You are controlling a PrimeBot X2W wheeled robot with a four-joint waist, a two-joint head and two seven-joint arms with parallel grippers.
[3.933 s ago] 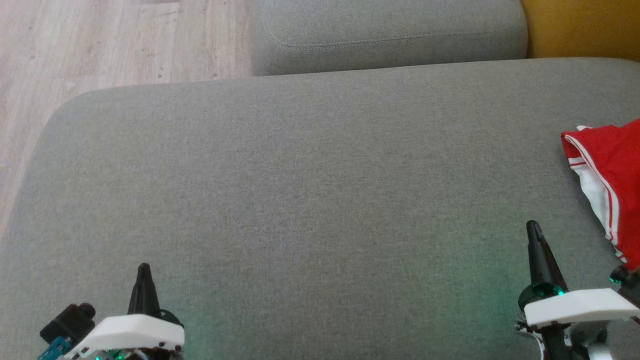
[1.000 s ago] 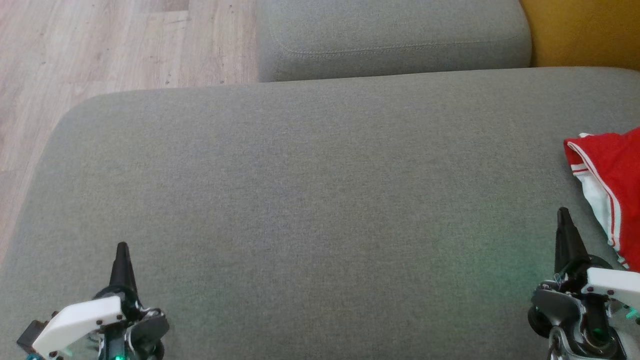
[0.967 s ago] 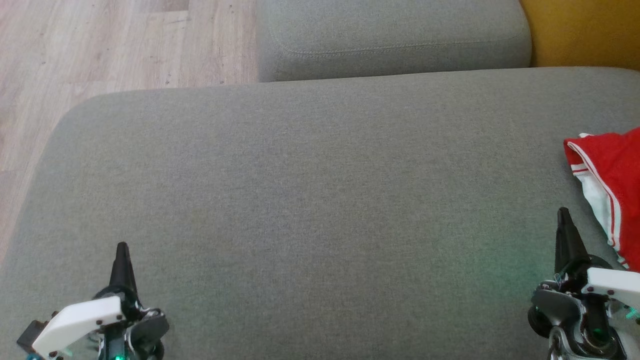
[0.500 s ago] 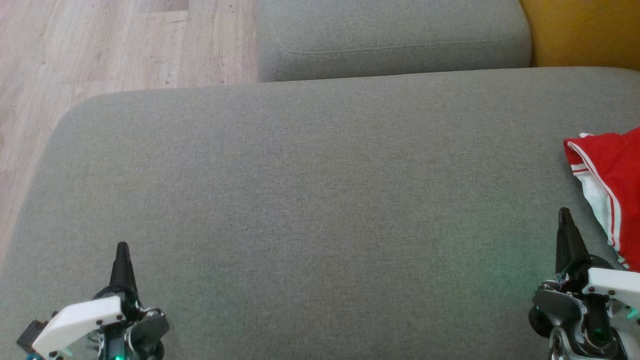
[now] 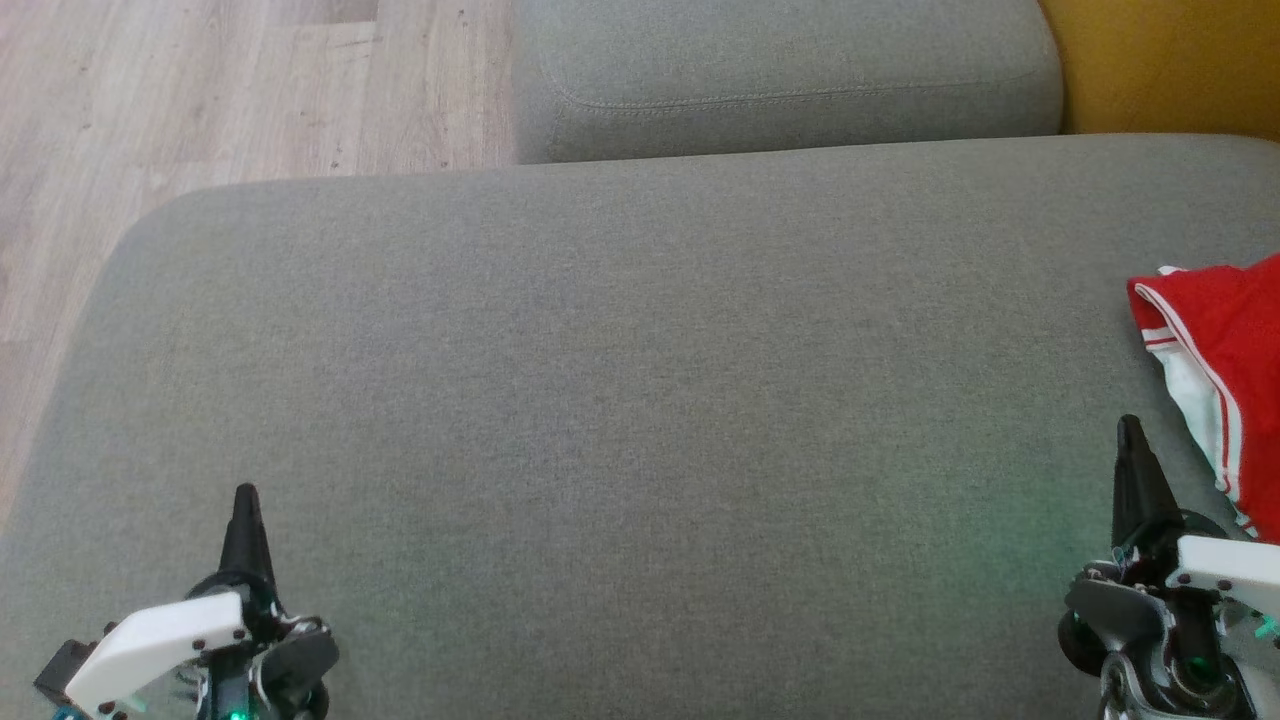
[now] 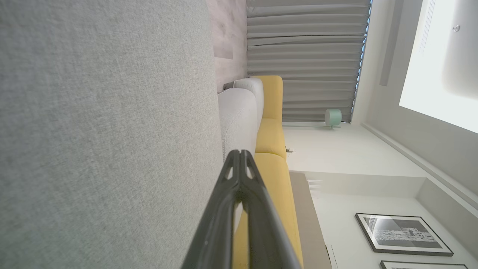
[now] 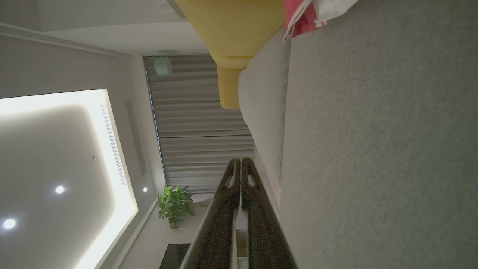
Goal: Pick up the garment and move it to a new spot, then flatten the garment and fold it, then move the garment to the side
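Yellow cushion (image 5: 1160,60) behind the grey sofa seat (image 5: 600,400). Bunched red-and-white garment (image 5: 1220,340) lies on the seat's right side. Left gripper (image 5: 245,495) and right gripper (image 5: 1128,425) are closed, empty.

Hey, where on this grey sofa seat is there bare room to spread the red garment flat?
The middle of the grey seat cushion is bare, from the left gripper across to the right gripper and up to the back cushion. It is crowded at the right edge, where the red garment lies close to the right gripper.
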